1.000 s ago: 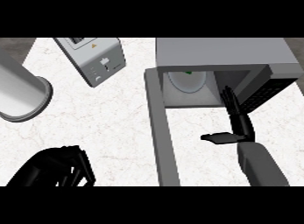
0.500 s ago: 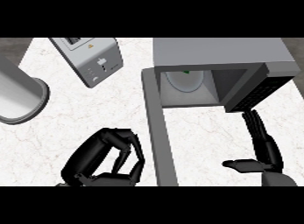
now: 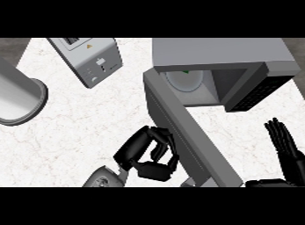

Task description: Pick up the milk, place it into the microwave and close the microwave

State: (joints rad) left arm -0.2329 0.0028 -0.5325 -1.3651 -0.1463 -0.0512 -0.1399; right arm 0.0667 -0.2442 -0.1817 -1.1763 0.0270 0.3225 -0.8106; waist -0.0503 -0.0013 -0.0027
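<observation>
The grey microwave stands at the back right with its door swung open toward me. Inside the cavity shows a pale round shape with a small green mark; I cannot tell whether it is the milk. My left hand is low in the middle with its fingers curled, right against the outer left face of the door and holding nothing. At the lower right, my right hand is on the inner side of the door, open with its fingers straight and pointing away from me.
A grey box-shaped appliance with a control panel lies at the back left of the white marble counter. A large grey cylinder stands at the far left. The microwave's dark control panel juts out on the right.
My left hand has come up from the lower left to the door's outer face. My right hand has drawn back from the microwave's opening to the lower right.
</observation>
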